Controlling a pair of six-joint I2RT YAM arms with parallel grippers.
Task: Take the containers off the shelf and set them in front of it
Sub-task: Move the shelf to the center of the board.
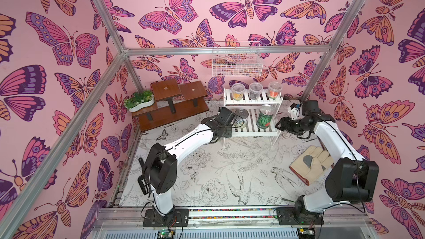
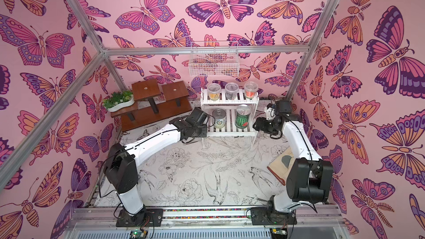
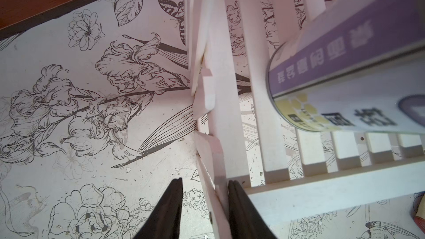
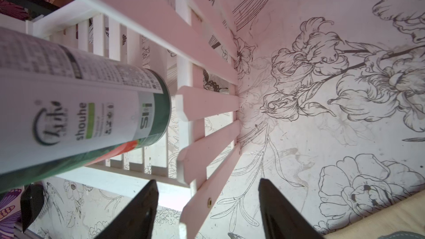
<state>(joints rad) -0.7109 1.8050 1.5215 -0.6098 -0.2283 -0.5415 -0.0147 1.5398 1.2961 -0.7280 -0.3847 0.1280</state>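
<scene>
The white slatted shelf (image 1: 253, 132) (image 2: 230, 132) stands at the back of the floor. Its upper tier carries three clear lidded cups: yellow (image 1: 237, 91), dark (image 1: 255, 90) and orange-red (image 1: 274, 90). The lower tier carries a white-green can (image 1: 241, 118) (image 3: 345, 77) and a watermelon can (image 1: 264, 117) (image 4: 80, 111). My left gripper (image 1: 231, 122) (image 3: 205, 181) straddles the shelf's left leg (image 3: 216, 203); one finger touches it and a gap shows at the other. My right gripper (image 1: 279, 124) (image 4: 208, 183) is open wide around the right leg (image 4: 207, 201), touching nothing.
A brown wooden stepped stand (image 1: 174, 102) with a white planter (image 1: 140, 101) sits left of the shelf. A white wire basket (image 1: 236, 63) hangs on the back wall above it. A cream work glove (image 1: 310, 164) (image 4: 391, 221) lies at the right, by my right arm.
</scene>
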